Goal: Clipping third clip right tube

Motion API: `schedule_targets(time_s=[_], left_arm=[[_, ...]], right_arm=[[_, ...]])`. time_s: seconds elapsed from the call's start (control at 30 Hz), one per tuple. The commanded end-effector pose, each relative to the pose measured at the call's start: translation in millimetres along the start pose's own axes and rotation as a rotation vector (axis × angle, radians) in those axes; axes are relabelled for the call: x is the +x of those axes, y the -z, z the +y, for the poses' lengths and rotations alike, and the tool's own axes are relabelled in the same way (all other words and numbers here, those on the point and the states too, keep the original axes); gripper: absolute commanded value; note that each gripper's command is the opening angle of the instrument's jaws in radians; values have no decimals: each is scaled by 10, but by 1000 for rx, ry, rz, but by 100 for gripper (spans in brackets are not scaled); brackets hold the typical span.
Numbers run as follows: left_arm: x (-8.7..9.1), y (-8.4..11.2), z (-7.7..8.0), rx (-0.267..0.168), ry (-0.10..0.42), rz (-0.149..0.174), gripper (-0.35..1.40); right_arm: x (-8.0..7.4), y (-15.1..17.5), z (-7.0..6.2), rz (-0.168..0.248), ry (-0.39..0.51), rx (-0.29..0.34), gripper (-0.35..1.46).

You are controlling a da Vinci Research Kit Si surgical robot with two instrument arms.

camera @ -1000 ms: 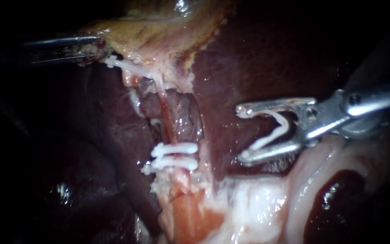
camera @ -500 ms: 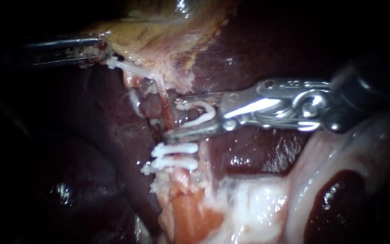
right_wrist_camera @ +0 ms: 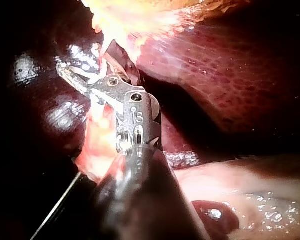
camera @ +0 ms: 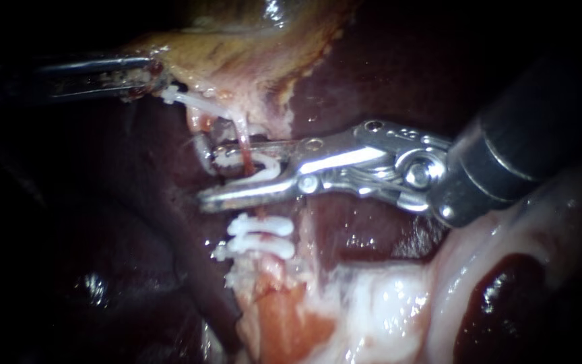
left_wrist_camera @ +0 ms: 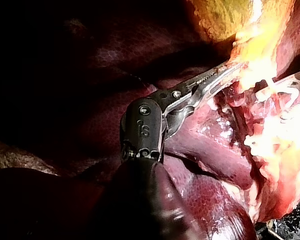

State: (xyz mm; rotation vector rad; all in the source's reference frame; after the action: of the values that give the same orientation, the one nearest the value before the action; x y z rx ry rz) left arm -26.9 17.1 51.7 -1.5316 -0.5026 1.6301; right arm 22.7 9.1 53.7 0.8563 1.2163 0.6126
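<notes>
Clear liver (camera: 385, 74) lies right of the tube (camera: 242, 138); two fixed clips (camera: 261, 236) below and gallbladder (camera: 237, 47) above hem in the right instrument (camera: 209, 175) and its loaded clip (camera: 267, 167).

Surgical lab (liver (camera: 385, 81), clipped tube (camera: 244, 145))

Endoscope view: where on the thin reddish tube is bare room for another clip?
Bare: a short stretch of the thin reddish tube between the two closed white plastic clips and the right tool, and another above it, up to the yellowish gallbladder that the left tool grips. Crowded: where the tool's open white clip straddles it.
</notes>
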Motion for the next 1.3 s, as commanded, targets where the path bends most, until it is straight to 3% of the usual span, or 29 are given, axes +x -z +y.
schedule_targets(time_s=[0.03,0.17,0.3,0.47,0.83,1.3], left_arm=[[0,0,0,0,0,0,-35],[0,1,0,0,0,0,-35],[0,0,0,0,0,0,-35],[0,0,0,0,0,0,-35],[0,-1,0,4,0,1,-35],[0,-2,1,4,0,1,-35]], right_arm=[[3,0,-6,5,0,12,48],[21,2,-23,34,-3,61,42],[31,6,-25,33,-4,90,38],[28,8,-21,29,-1,98,25],[26,16,-19,28,-1,98,-35],[23,22,-19,26,1,81,-35]])
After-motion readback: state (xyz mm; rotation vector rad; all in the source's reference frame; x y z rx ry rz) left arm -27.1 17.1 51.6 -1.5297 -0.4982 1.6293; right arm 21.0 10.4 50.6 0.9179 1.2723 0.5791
